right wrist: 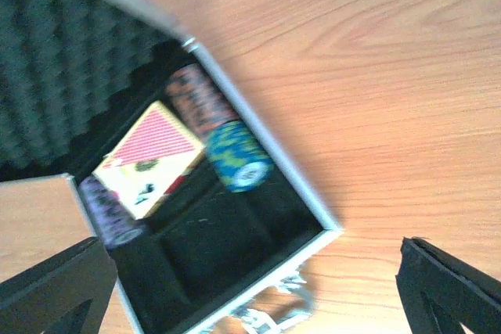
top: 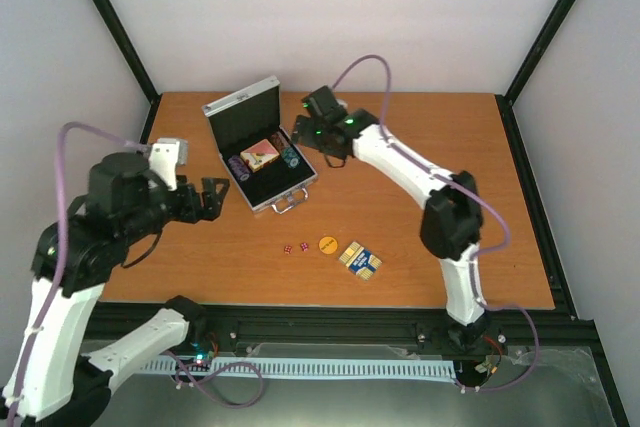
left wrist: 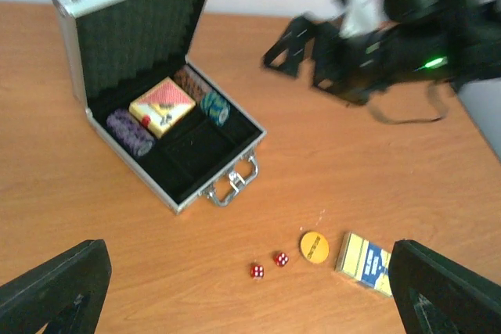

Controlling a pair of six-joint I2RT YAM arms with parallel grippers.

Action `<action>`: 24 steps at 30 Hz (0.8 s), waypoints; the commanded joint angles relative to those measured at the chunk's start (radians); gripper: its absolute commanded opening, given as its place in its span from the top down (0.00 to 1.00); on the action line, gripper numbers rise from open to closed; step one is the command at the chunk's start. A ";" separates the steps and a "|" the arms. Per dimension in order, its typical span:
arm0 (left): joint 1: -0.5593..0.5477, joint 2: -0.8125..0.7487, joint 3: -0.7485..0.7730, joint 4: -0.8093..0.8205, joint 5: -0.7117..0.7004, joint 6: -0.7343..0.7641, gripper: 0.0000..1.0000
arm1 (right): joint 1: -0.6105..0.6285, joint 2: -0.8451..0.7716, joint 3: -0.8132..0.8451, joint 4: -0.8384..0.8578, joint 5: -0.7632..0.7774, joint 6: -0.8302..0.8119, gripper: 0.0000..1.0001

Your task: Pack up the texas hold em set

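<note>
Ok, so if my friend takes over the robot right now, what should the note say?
Left pincer: open, empty, left of the case.
Right pincer: open, empty, by the case's right side.
Case: open on the table.
Done: red card deck and three chip stacks are inside.
Left: two red dice, orange button and blue card deck lie on the table in front of the case. Put them in, then shut it.

The case (left wrist: 133,37) is silver, lined with black ridged foam. It holds a red deck (left wrist: 162,105) edged in cream, and purple chips (left wrist: 130,132), teal chips (left wrist: 214,108) and brown chips (left wrist: 188,81), all speckled. Lower frame: red dice (left wrist: 268,264) with white pips, an orange button (left wrist: 314,246) and a blue deck (left wrist: 365,262) trimmed in yellow, on a wood-grain orange counter (left wrist: 352,170).
</note>
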State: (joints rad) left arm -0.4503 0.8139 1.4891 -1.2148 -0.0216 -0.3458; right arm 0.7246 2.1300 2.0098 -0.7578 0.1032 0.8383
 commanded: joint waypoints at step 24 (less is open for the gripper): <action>0.007 0.709 -0.140 0.385 0.033 0.397 0.02 | -0.416 -0.599 -0.750 0.191 -0.143 -0.186 0.00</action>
State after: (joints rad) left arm -0.4488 1.4910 1.3254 -0.9394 0.0666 -0.1173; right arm 0.3504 1.5803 1.2930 -0.6304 0.0212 0.6792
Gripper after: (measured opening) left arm 0.966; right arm 0.995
